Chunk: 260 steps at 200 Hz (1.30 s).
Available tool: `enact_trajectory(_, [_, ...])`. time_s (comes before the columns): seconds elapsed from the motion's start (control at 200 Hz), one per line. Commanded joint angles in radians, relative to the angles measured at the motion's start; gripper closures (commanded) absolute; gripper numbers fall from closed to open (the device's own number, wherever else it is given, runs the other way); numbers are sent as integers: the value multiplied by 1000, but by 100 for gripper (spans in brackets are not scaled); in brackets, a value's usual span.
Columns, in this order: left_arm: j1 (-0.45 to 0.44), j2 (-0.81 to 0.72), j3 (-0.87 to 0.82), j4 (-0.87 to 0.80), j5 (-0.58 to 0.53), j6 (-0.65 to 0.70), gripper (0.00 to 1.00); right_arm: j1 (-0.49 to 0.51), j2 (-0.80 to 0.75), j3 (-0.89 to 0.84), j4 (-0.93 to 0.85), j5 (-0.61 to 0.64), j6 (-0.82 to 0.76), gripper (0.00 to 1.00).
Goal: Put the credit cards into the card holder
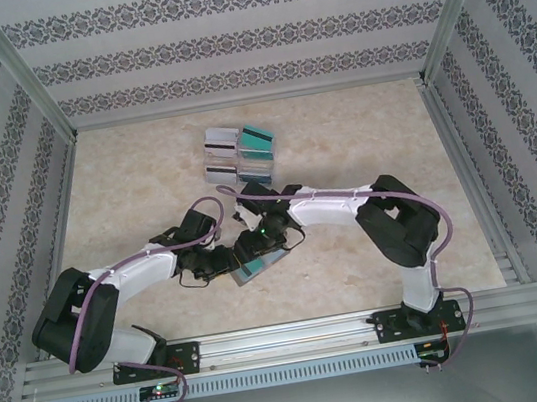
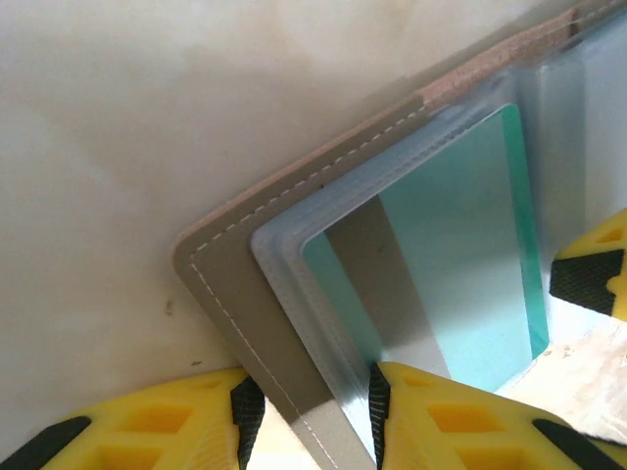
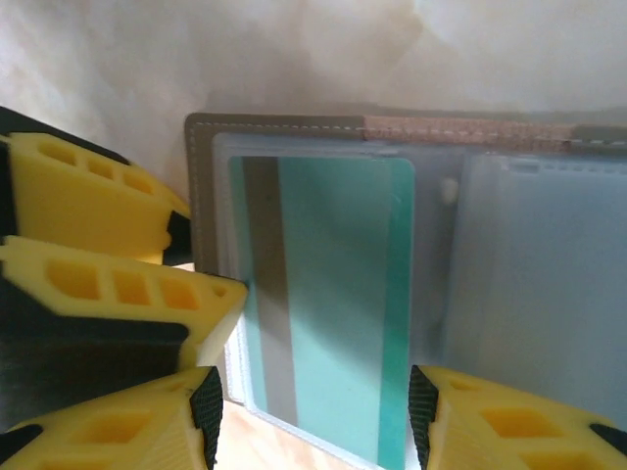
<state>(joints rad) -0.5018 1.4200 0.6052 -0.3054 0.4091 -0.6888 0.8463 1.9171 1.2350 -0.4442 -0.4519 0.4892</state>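
The grey card holder (image 1: 255,270) lies open on the table between both arms, its bluish clear pockets (image 3: 529,294) facing up. A teal credit card (image 3: 333,284) with a grey stripe sits in the left pocket. My right gripper (image 3: 313,392) straddles the card's near end, its pads open above the card. My left gripper (image 2: 309,387) is partly open around the holder's stitched grey edge (image 2: 245,284), with the teal card (image 2: 460,255) just beyond it. Seen from above, the left gripper (image 1: 219,261) and right gripper (image 1: 255,243) meet over the holder.
A clear tray (image 1: 239,157) stands farther back at the table's middle, holding a teal card (image 1: 257,140) and white-grey striped cards (image 1: 221,139). Patterned walls and metal rails enclose the table. One yellow right finger (image 2: 593,274) shows beside the holder in the left wrist view.
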Motion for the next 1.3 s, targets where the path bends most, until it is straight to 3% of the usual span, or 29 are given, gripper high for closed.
enact_trajectory(0.0, [-6, 38, -35, 107, -4, 15, 60, -7, 34, 31, -35, 62, -17, 45])
enact_trajectory(0.505, [-7, 55, -41, 127, 2, 10, 60, -26, 5, 16, -93, 204, -44, 44])
enact_trajectory(0.819, [-6, 2, 20, 102, -16, 21, 60, -56, -58, -28, -41, 200, -25, 44])
enact_trajectory(1.294, [-6, 44, 83, 113, 4, 28, 60, -91, -8, -64, 8, 194, -12, 45])
